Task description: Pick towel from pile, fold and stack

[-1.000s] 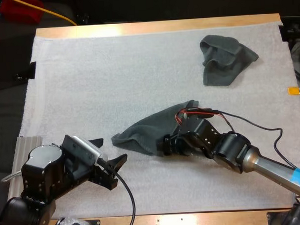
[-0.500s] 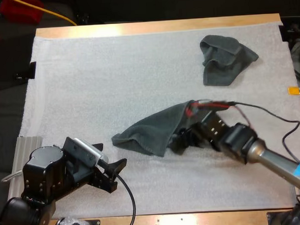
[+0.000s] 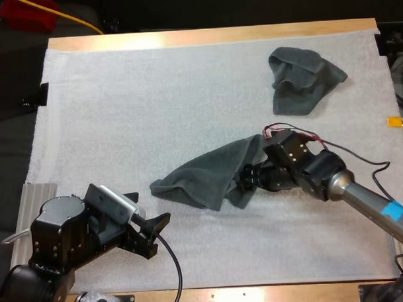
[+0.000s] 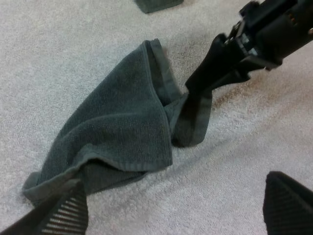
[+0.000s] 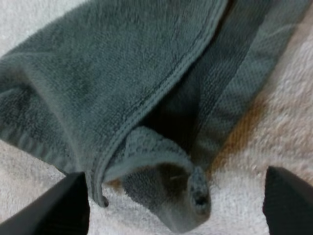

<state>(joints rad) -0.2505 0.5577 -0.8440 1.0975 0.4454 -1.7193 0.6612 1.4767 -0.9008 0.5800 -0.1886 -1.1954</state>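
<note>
A dark grey-green towel (image 3: 196,178) (image 4: 117,122) (image 5: 98,73) lies crumpled and partly doubled over at the middle of the white mat (image 3: 153,93). My right gripper (image 3: 245,181) (image 5: 173,196) is at its right end, open, fingers wide apart on either side of a rolled towel corner without touching it. From the left wrist view the right gripper (image 4: 220,58) sits at the towel's edge, with a narrow flap trailing below it. My left gripper (image 3: 147,207) (image 4: 171,210) stands open near the mat's front left, just short of the towel's left end.
A second crumpled towel (image 3: 305,78) (image 4: 156,4) lies at the back right of the mat. The wooden table edge (image 3: 211,37) runs along the far side, and there is bare mat across the left and back.
My right gripper has moved right and a little farther away along the towel's right end, and a narrow flap now sticks out there. The left arm has barely moved.
</note>
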